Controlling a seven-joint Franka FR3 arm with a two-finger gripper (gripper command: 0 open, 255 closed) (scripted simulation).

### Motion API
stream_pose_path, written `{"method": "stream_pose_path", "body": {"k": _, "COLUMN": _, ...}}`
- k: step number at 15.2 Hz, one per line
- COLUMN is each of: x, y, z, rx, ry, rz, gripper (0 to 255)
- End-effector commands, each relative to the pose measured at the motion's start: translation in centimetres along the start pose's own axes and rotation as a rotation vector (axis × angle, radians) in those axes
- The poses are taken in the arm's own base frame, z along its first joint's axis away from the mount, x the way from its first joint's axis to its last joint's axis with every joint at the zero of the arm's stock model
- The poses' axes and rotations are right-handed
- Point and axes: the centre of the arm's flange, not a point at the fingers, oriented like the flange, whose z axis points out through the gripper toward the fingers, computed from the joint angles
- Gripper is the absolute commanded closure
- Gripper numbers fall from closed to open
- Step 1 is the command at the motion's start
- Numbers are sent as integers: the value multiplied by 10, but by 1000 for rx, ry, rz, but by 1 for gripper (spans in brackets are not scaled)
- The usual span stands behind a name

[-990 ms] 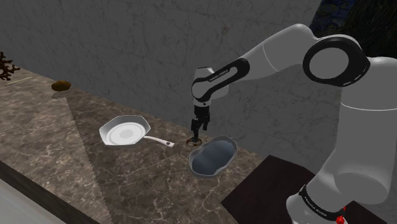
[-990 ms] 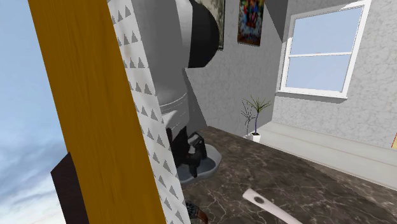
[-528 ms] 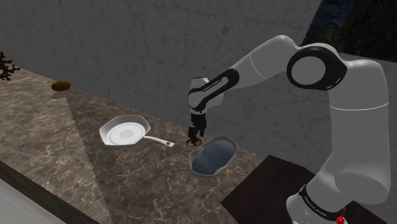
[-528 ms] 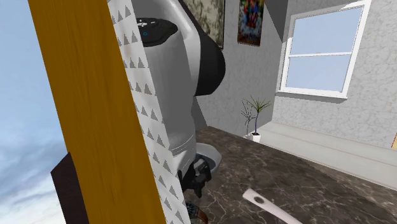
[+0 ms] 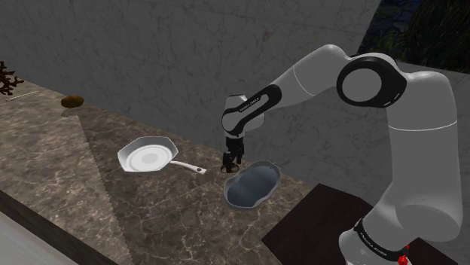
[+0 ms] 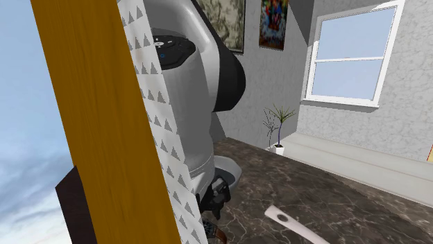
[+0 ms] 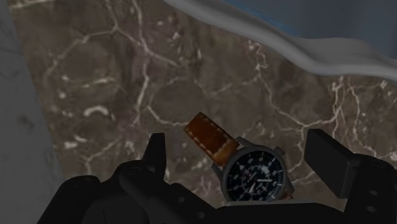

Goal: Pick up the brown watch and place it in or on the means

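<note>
Marble, dark brown with pale veins, makes up the countertop (image 5: 113, 203). The brown watch (image 7: 254, 175) lies flat on this stone. It has a round dark dial with white marks in a metal case and a stitched tan leather strap. It sits just beside the grey bowl (image 5: 254, 184), which has a wavy rim and a bluish inside.

The black gripper (image 5: 232, 159) hangs low over the watch, pointing straight down. In the wrist view its fingers (image 7: 327, 162) stand wide apart on either side of the case and touch neither case nor strap, so nothing is held.

A white eight-sided pan (image 5: 148, 156) lies near, on the shoulder view's left of the gripper, with its thin handle pointing toward the gripper. Far along the counter by the grey wall sits a small brown oval lump (image 5: 72, 101).

In the second exterior view a yellow wooden board (image 6: 90, 118) and a white cloth with grey triangles (image 6: 163, 138) stand in front and hide much of the arm. Beyond are a white-framed window (image 6: 347, 55) and a potted plant (image 6: 277, 128).
</note>
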Motion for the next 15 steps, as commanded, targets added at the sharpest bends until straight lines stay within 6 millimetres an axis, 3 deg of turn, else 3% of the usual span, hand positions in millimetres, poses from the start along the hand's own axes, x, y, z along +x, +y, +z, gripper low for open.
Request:
{"method": "stream_pose_path", "body": {"k": 1, "x": 0, "y": 0, "z": 0, "rx": 0, "ry": 0, "rz": 0, "gripper": 0}}
{"method": "stream_pose_path", "body": {"k": 2, "x": 0, "y": 0, "z": 0, "rx": 0, "ry": 0, "rz": 0, "gripper": 0}}
{"method": "stream_pose_path", "body": {"k": 3, "x": 0, "y": 0, "z": 0, "rx": 0, "ry": 0, "rz": 0, "gripper": 255}}
{"method": "stream_pose_path", "body": {"k": 12, "x": 0, "y": 0, "z": 0, "rx": 0, "ry": 0, "rz": 0, "gripper": 255}}
{"method": "stream_pose_path", "body": {"k": 15, "x": -3, "y": -3, "z": -15, "rx": 0, "ry": 0, "rz": 0, "gripper": 255}}
